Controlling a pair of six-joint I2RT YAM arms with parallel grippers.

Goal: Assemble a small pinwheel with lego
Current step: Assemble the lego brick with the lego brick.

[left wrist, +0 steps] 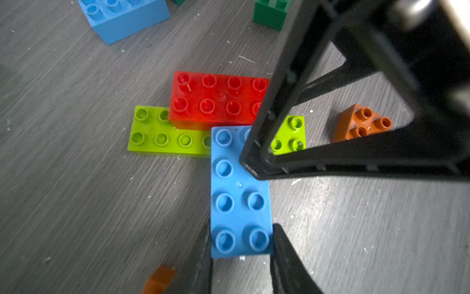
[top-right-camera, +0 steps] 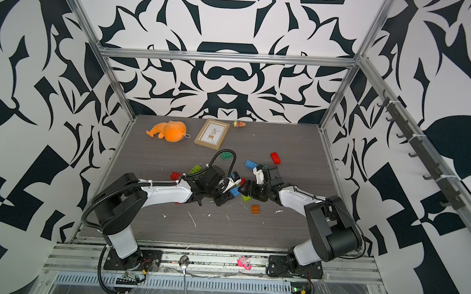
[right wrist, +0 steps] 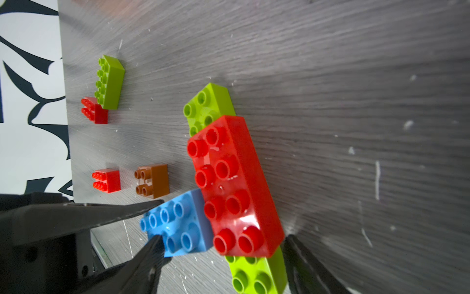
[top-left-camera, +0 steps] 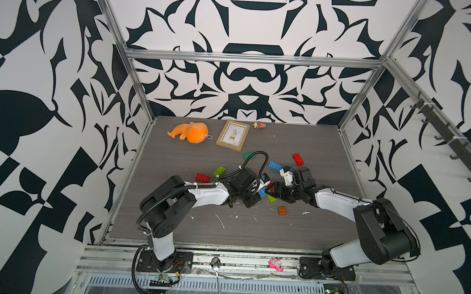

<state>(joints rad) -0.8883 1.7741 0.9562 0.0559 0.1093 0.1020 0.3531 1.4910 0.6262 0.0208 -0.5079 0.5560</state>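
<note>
Jaws, left gripper (left wrist: 241, 230), pinching blue brick (left wrist: 237, 183).

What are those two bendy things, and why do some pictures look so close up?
They are robot arms, a left arm and a right arm, beside a grey table. Two pictures look down from above; the two close ones come from cameras on the arms' wrists. Loose bricks lie on the table, with an orange plush and a picture frame at the back. The left tool pinches a blue brick next to a red brick stacked on lime bricks. The right tool stands open around the red brick's end.
</note>
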